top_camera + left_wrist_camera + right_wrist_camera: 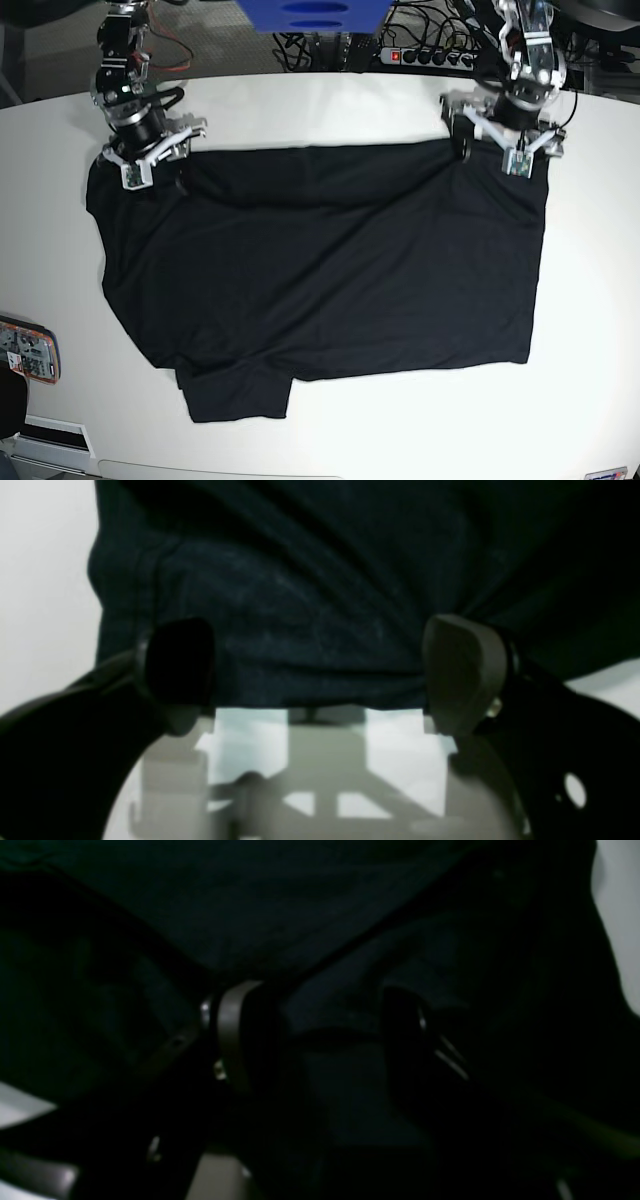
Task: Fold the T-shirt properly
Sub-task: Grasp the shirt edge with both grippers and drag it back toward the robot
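While T-shirt lies spread on white worktop, both pincers sit at far edge: left pincer spread wide astride hem, right pincer part-spread over cloth, grip unclear. Risk: uneven pinch, corner slips, fold skews.

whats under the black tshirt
The T-shirt lies spread on the white table, bare around it. Anything beneath the cloth is covered and cannot be seen.

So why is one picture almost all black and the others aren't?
Right wrist view: the black T-shirt fills it, with little light, so it looks murky. Left wrist view: blurry, but brighter, with white table. Base view: bright and sharp.
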Robot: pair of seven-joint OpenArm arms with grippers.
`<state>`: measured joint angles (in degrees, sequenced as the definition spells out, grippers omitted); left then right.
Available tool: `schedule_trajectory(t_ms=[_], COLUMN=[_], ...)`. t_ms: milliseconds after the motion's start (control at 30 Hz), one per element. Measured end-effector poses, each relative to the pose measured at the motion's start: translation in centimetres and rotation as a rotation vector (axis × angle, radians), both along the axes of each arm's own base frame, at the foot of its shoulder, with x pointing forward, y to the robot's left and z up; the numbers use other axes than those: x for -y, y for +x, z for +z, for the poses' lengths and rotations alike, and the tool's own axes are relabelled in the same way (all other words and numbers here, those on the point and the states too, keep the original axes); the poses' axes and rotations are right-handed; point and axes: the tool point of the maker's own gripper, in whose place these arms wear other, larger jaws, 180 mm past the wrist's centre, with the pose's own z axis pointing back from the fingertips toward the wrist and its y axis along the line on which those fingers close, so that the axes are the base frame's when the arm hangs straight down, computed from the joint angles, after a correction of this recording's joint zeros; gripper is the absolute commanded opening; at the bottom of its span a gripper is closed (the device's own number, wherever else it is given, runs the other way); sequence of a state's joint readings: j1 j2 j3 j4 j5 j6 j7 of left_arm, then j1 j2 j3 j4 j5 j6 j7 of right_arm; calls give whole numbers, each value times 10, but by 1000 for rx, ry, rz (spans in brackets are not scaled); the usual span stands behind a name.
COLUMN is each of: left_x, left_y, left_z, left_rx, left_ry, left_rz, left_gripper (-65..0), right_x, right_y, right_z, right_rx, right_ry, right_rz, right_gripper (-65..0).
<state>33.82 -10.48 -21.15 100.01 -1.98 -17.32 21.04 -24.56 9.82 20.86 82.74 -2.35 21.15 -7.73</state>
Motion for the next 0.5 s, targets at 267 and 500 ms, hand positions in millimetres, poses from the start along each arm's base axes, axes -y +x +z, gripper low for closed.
schedule_trajectory(t_ms=[267,500], left_x=[2,5], left_y=[-18,-35], left_z=[0,-2], left_rx=[-22,-39], left_ry=[5,-17], left_rz=[-1,6], left_gripper=[0,0], right_x=[17,20], right_y=[-29,-48], right_z=[4,3], right_rx=[-39,-55], right_ry=[-27,-32], right_rz=[-27,-36], right_gripper=[-303,-303])
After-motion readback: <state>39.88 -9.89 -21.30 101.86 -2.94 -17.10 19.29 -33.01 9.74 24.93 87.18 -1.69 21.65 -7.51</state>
